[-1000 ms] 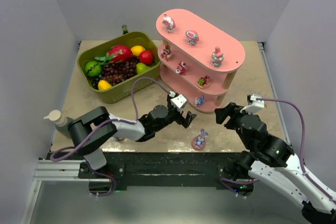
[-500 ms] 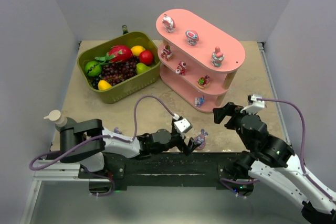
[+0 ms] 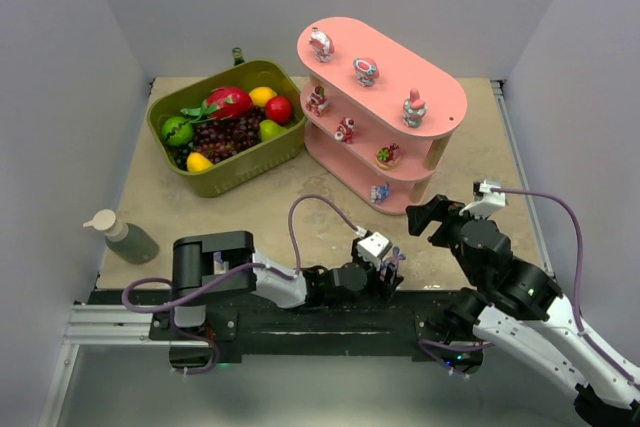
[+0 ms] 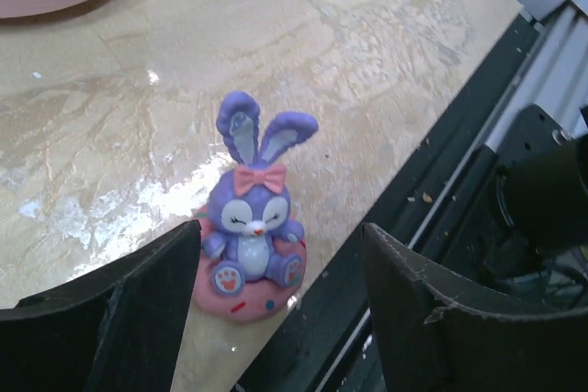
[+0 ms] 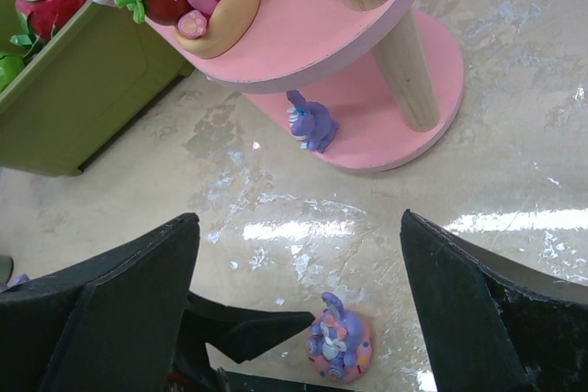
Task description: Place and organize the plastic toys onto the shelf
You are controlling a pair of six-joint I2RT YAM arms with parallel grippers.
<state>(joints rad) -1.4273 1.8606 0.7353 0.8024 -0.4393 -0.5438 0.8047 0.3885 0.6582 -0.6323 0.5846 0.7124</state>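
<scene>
A beige, marbled table (image 3: 290, 202) carries everything. Its biggest item is the pink three-tier shelf (image 3: 445, 92), standing at the far right. Left of it, and close beside it, sits an olive-green basket (image 3: 250, 169) heaped with plastic fruit (image 3: 228, 102) and dark grapes (image 3: 222, 135). The left arm (image 3: 290, 287) lies low along the near edge, reaching rightward. The right arm (image 3: 500, 267) rises at the near right, toward the shelf's near end. A pump bottle (image 3: 125, 235) stands at the near left.

The left gripper (image 3: 388, 269) is down at the table's near edge with its fingers (image 4: 138, 309) spread, one on each side of a purple bunny figurine (image 4: 250, 227). The bunny sits upright on the table on a round pink base, with a pink bow between its ears. One finger is just beside the base, and I cannot tell whether it touches; the other stands clear of it. The right gripper (image 5: 296, 227) hovers above the table with its fingers (image 5: 469, 309) wide apart and nothing between them.

Seven small figurines (image 3: 365, 72) stand on the shelf: three on the top board, three on the middle, and a small purple rabbit (image 5: 310, 124) on the bottom.
</scene>
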